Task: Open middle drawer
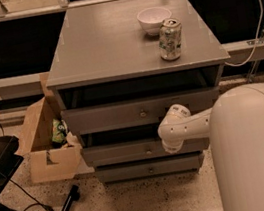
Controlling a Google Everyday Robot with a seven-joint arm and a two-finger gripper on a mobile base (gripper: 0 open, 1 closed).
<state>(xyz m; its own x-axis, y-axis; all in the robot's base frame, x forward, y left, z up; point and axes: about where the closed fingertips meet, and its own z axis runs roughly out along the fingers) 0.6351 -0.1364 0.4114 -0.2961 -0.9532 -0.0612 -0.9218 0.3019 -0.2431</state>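
The grey cabinet (111,45) has three drawer fronts stacked at its front. The middle drawer (115,153) is the second one, with a small round knob (148,151) at its centre. A dark gap shows above its front edge. My gripper (168,145) is at the end of the white arm (183,125). It sits against the middle drawer's front, just right of the knob. The wrist covers its tip. The top drawer (103,117) and the bottom drawer (128,171) each show their own knob.
A white bowl (154,20) and a drink can (170,39) stand on the cabinet top at the right. An open cardboard box (47,142) sits on the floor to the left. A dark chair base (16,199) is at the lower left. My white body (257,151) fills the lower right.
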